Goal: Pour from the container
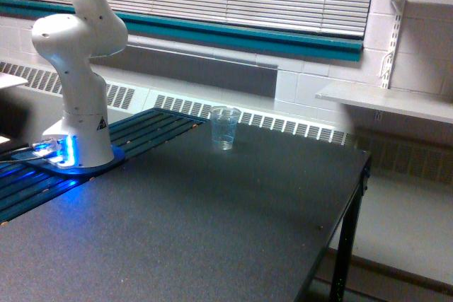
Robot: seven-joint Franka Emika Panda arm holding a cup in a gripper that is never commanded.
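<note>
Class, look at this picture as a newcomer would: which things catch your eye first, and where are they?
The white robot arm stands at the exterior view's left, its base glowing blue on the slatted bench beside the dark table. A lone clear plastic cup stands upright near the table's far edge. The claw is out of the frame.

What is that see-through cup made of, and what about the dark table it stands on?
The cup looks like thin clear plastic with a faint bluish tint: you can see the table through it. The table top looks like a dark, matte, slightly speckled board, maybe laminate or rubbery coating; its leg seems to be black metal.
</note>
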